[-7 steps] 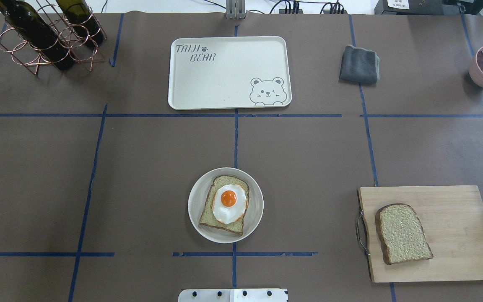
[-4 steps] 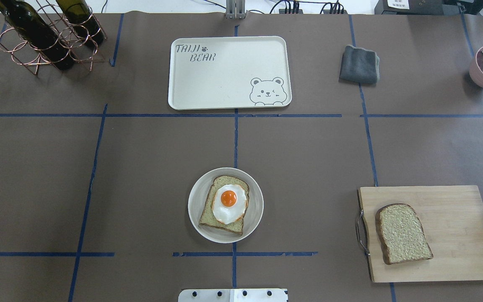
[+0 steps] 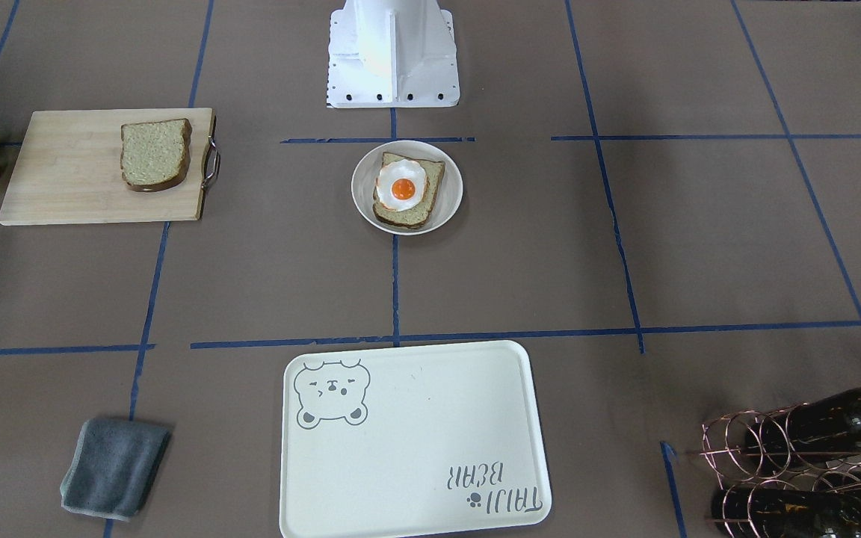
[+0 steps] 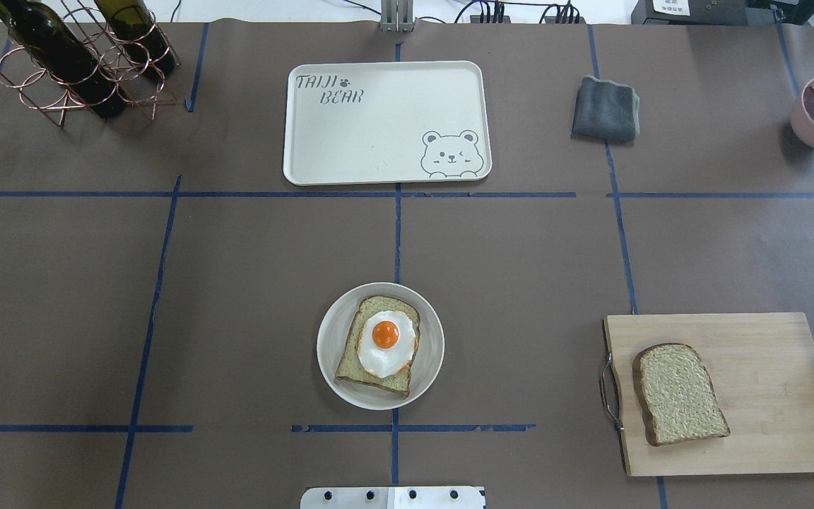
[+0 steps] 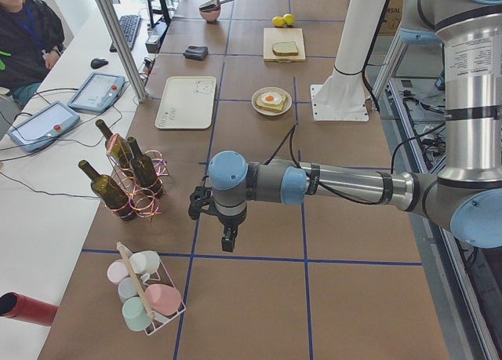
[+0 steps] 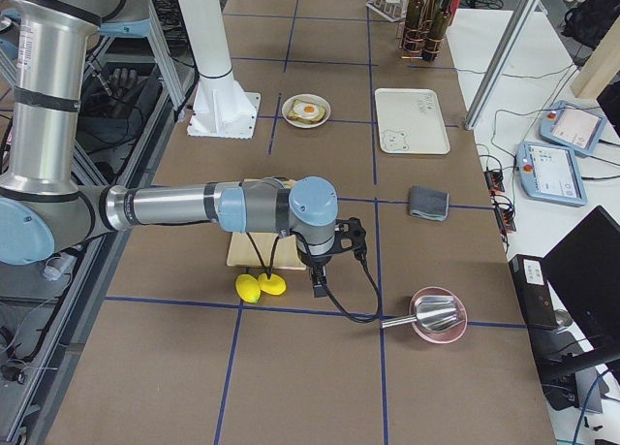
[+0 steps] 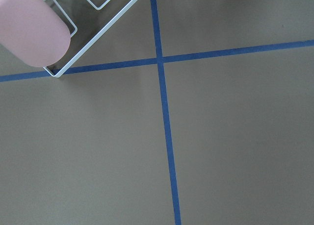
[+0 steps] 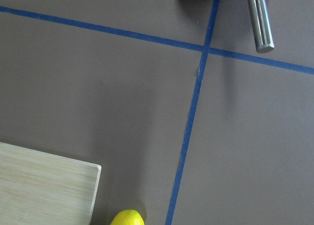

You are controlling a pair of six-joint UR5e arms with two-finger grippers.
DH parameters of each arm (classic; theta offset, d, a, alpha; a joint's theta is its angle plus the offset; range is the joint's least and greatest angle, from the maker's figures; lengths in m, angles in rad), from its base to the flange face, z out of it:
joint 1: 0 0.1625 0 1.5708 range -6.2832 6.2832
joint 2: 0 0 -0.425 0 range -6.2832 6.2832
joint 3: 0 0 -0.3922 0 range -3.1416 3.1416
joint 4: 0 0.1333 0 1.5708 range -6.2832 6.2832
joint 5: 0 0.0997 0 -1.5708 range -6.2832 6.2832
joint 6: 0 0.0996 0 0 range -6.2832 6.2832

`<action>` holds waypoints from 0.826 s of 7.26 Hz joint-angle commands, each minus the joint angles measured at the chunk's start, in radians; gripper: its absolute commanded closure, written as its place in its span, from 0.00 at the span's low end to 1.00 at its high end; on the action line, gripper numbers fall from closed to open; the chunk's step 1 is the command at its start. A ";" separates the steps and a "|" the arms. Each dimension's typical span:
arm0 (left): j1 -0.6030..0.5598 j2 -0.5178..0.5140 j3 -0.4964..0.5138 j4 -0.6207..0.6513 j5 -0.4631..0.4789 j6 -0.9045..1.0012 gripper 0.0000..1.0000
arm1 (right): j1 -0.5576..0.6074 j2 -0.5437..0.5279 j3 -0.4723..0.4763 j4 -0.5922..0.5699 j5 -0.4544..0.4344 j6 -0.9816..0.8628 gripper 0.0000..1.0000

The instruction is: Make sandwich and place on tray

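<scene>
Left claw (image 5: 227, 239) and right claw (image 6: 317, 283) hang over opposite ends of the table (image 4: 237, 283); whether each is released or clenched cannot be told. 1 bread slice (image 4: 352, 370) bearing the fried egg (image 4: 386, 342) lies on the round plate (image 4: 328, 339). The 2nd slice (image 4: 679, 394) lies on the cutting board (image 4: 774, 382). The tray (image 4: 386, 120) lies well apart from both.
</scene>
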 commanded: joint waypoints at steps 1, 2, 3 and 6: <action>-0.003 0.009 0.000 0.001 0.001 0.000 0.00 | -0.041 0.001 -0.003 0.114 0.069 0.079 0.00; -0.003 0.009 0.000 0.001 0.000 0.000 0.00 | -0.071 0.010 0.009 0.139 0.135 0.192 0.00; -0.003 0.009 0.000 -0.001 0.000 0.000 0.00 | -0.147 -0.005 0.017 0.313 0.131 0.215 0.00; -0.003 0.008 -0.002 -0.001 0.000 0.001 0.00 | -0.379 -0.039 0.014 0.600 0.050 0.627 0.00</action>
